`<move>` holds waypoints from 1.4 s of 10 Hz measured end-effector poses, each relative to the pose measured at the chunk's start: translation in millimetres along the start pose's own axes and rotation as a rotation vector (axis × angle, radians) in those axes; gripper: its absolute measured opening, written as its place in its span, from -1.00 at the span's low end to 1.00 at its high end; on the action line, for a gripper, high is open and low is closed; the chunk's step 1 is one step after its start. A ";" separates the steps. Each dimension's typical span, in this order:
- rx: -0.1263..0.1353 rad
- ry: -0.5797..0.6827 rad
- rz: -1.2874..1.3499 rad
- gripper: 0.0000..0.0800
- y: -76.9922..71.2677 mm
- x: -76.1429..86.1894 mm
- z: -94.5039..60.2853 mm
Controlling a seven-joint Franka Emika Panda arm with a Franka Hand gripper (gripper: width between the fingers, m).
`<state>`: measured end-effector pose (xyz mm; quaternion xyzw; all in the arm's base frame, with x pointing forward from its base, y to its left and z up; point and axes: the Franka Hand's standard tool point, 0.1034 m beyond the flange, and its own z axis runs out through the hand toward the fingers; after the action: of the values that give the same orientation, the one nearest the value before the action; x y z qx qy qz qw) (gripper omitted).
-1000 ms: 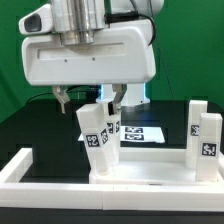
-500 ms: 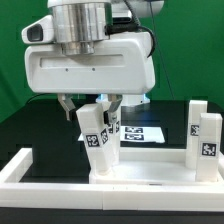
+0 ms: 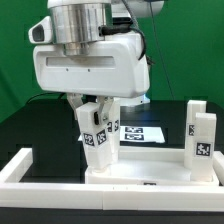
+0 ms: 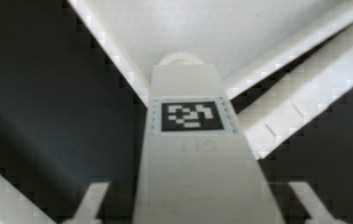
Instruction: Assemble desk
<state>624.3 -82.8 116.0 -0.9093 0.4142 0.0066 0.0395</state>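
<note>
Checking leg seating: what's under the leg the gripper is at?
The leg stands tilted over the tabletop slab; the gripper straddles its top. Its foot is visible; any socket is hidden.

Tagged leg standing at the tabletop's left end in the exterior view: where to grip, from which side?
Grip the upright leg near its top, coming straight down from above, fingers on its two narrow flanks. It stands tall and slim on the tabletop, and in the wrist view the gripper already straddles it, tag face between the fingers.
</note>
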 end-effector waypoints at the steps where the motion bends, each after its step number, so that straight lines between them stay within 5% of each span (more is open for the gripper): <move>1: 0.008 0.020 0.110 -0.27 -3.2 0.0 0.8; 9: 0.091 0.088 0.884 -0.27 -35.2 -28.3 4.9; 12: 0.108 0.083 0.963 -0.27 -36.6 -28.8 5.2; 14: 0.104 0.086 0.907 0.27 -36.2 -28.6 6.0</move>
<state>632.9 -37.2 113.7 -0.6324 0.7714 -0.0355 0.0610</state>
